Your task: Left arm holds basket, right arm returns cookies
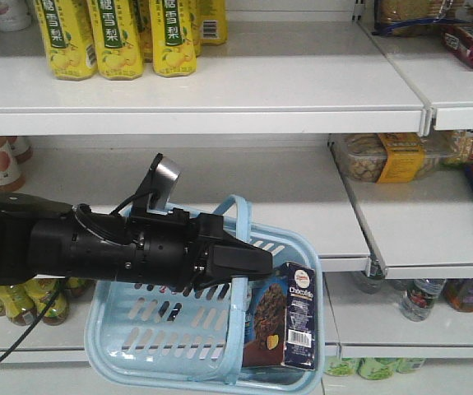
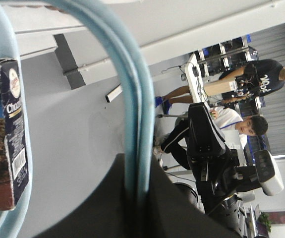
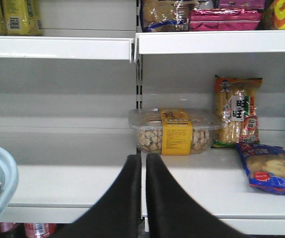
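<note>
The light blue basket (image 1: 162,346) hangs in front of the shelves by its hoop handle (image 1: 242,216). My left gripper (image 1: 252,265) is shut on that handle, which runs between the dark jaws in the left wrist view (image 2: 135,124). The navy and brown cookies carton (image 1: 289,317) stands upright against the basket's right end, and shows at the left edge of the left wrist view (image 2: 3,139). My right gripper (image 3: 143,163) is shut on nothing and faces the middle shelf, with the basket rim (image 3: 1,171) at its lower left. The right arm does not show in the front view.
A clear tub of snacks with a yellow label (image 3: 174,131) sits on the middle shelf (image 3: 73,183) beyond the right gripper, next to an orange packet (image 3: 236,111) and a blue packet (image 3: 271,168). Yellow drink cartons stand on the left part of the top shelf. Two people (image 2: 241,124) are behind the robot.
</note>
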Controlling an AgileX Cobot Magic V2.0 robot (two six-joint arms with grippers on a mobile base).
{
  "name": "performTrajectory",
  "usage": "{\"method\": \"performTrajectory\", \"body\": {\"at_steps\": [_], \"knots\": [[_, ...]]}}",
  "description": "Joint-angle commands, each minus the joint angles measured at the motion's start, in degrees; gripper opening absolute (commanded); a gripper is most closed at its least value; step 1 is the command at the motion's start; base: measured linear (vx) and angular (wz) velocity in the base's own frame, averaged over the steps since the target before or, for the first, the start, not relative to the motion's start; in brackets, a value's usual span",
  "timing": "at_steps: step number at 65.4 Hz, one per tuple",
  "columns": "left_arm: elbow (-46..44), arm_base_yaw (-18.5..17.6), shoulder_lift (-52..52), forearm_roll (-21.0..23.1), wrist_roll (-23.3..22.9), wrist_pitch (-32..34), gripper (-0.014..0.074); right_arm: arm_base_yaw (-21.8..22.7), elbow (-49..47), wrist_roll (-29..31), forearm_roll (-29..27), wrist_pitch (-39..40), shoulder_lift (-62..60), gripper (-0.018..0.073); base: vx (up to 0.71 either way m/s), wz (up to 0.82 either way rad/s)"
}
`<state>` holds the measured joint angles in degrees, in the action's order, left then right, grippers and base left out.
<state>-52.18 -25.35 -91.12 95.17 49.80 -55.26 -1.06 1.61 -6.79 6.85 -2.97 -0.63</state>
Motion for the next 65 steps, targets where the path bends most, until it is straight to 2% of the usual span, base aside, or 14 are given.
{"method": "performTrajectory", "body": {"at_steps": [1,65], "knots": [[-1.85,-0.32,2.47,6.80,0.23,-3.81,-0.0003,0.46,0.96,0.36,0.31,4.36,-0.75,-0.0006,0.10,0.21],[-1.85,-0.32,2.47,6.80,0.23,-3.81,-0.0003,0.46,0.96,0.36,0.31,4.36,-0.75,-0.0006,0.09,0.03]]}}
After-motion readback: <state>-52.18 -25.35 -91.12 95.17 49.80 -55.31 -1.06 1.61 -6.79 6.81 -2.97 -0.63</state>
